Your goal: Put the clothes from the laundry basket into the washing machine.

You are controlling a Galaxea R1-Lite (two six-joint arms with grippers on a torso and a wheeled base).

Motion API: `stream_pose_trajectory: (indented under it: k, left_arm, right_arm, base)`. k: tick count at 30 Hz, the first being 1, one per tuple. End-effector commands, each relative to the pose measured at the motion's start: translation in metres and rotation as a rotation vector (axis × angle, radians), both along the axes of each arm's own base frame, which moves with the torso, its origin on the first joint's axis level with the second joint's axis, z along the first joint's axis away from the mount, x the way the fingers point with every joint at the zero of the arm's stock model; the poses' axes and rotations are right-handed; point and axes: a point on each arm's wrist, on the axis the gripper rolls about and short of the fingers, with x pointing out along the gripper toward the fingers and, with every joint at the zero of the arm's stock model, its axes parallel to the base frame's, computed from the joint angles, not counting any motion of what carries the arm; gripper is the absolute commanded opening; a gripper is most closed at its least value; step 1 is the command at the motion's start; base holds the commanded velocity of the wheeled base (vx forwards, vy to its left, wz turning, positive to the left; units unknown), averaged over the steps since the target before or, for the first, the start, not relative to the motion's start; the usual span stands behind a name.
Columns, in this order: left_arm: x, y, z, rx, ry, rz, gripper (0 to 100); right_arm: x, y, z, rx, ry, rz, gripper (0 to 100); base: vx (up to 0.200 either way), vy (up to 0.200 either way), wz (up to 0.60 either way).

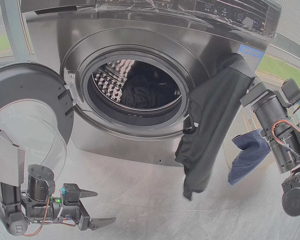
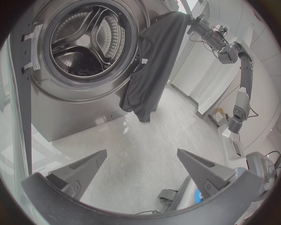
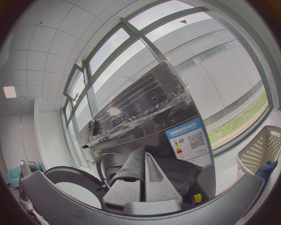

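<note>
Left claw [image 1: 105, 206] sits lowest and closest in the head view, low over the floor [image 1: 185, 229], its two fingers spread and holding nothing. Behind it the washer's [image 1: 90, 139] round door [image 1: 20, 86] is swung wide to the left. The drum [image 1: 111, 78] is exposed, with dark clothes [image 1: 147, 91] heaped in it. To the right of the opening a black shirt [image 1: 208, 128] hangs full length from the right claw [image 1: 249, 81], which is raised beside the washer's upper right corner; the fingers are buried in the cloth. Further right, a blue garment [image 1: 249, 153] droops over the side of the basket [image 1: 229, 151].

Left wrist view: left claw [image 2: 141, 150] with fingers wide apart, bare floor [image 2: 152, 137] between them. Washer [image 2: 73, 117] ahead, dark clothes [image 2: 82, 68] low in the drum [image 2: 108, 32]. Shirt [image 2: 155, 64] dangles from the right arm [image 2: 210, 32], overlapping the right edge of the door ring; its hem appears clear of the floor.

Right wrist view: right claw [image 3: 144, 159] is clamped tight on a fold of the shirt [image 3: 175, 172], with cloth bunched on both sides of the fingers. Beyond it are the washer's control panel [image 3: 140, 99], a label [image 3: 190, 140] on the front and the open door [image 3: 73, 181]. Basket [image 3: 260, 146] stands beside the washer with the blue garment [image 3: 267, 170] at its rim.
</note>
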Motion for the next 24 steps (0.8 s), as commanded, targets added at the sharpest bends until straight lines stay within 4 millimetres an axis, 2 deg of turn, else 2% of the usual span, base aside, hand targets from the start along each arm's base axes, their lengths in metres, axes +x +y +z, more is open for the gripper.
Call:
stream_pose_trajectory:
  k: [1,11,17,24]
  left_arm:
    - [0.001,-0.003,-0.006,0.008,0.014,-0.012,100]
    - [0.042,-0.021,0.018,-0.095,-0.163,0.013,100]
    - [0.056,-0.032,0.026,-0.14,-0.208,0.011,100]
    - [0.093,-0.05,0.027,-0.193,-0.283,0.076,100]
  right_arm:
    - [-0.003,0.005,-0.001,-0.002,0.001,0.021,0]
    - [-0.004,0.005,-0.003,-0.008,0.006,0.032,0]
    - [-0.006,0.008,-0.003,-0.009,0.005,0.043,0]
    - [-0.023,0.029,-0.003,-0.003,0.007,0.129,0]
  base:
    - [0.0,0.0,0.0]
    - [0.0,0.0,0.0]
    - [0.0,0.0,0.0]
    - [0.0,0.0,0.0]
